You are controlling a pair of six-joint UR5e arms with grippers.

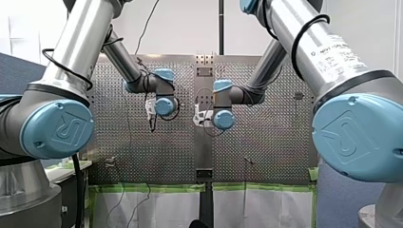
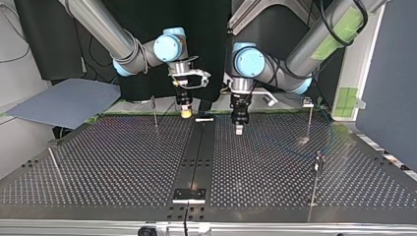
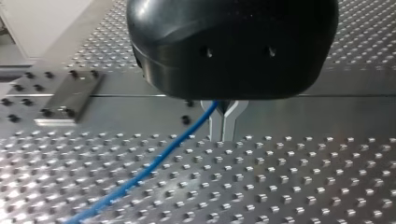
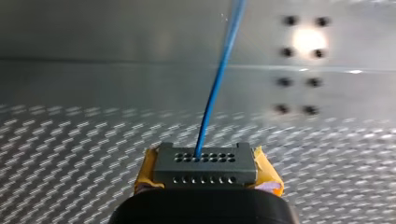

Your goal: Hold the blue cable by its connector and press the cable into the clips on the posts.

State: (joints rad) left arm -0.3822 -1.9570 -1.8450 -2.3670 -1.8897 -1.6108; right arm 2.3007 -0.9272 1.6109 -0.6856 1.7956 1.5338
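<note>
In the right wrist view my right gripper (image 4: 206, 173) is shut on a grey connector (image 4: 205, 159), with a yellow pad on each side of it. The blue cable (image 4: 219, 79) leaves the connector and runs on ahead over the table. In the left wrist view my left gripper (image 3: 223, 133) has its metal fingers pressed together, and the blue cable (image 3: 149, 170) comes out from between them and trails across the perforated plate. In the top view my right gripper (image 2: 185, 113) hangs near the far edge at left of centre. My left gripper (image 2: 238, 130) hangs just right of centre.
Thin posts stand on the perforated table (image 2: 123, 162): one with a clip (image 2: 308, 102) at the far right, one (image 2: 317, 174) nearer at the right, one (image 2: 155, 112) at the far left, and a leaning one (image 2: 55, 164) at the left. A dark centre strip (image 2: 196, 157) ends in a metal bracket (image 2: 189, 195).
</note>
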